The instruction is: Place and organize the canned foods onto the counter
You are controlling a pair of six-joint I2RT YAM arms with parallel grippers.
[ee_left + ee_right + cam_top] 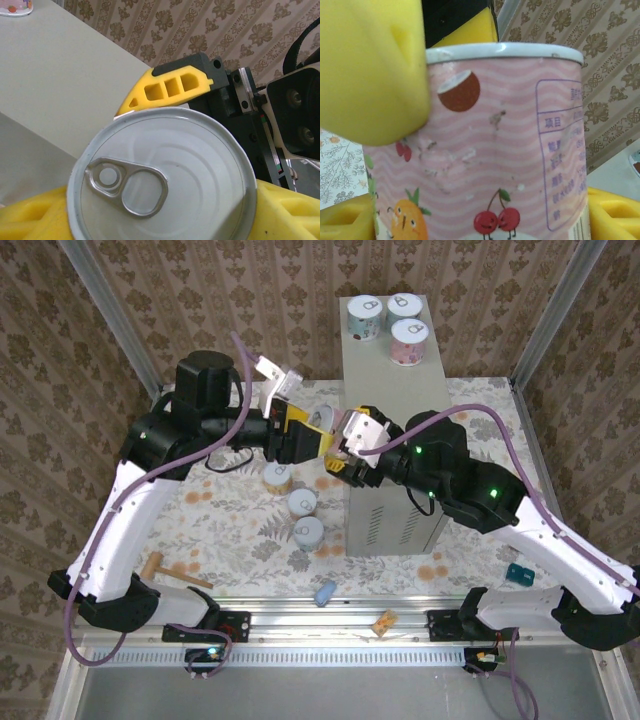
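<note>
A pink can point(495, 150) with fruit pictures and a silvery pull-tab lid point(160, 175) hangs at the near left edge of the counter point(390, 390), the tall grey box. My left gripper point(318, 445) is shut on this can, its yellow fingers point(30, 215) on either side. From the opposite side my right gripper point(350, 447) is closing on the same can, with its fingers point(615, 210) flanking the label. Three cans point(404, 322) stand at the counter's far end. Three more cans point(302, 503) stand in a row on the floral floor, left of the counter.
A small wooden mallet point(165, 568), a blue lump point(324, 592) and a tan block point(384, 622) lie near the front rail. A teal object point(517, 573) sits at the right by the arm's base. Aluminium frame posts point(110, 315) stand at the corners.
</note>
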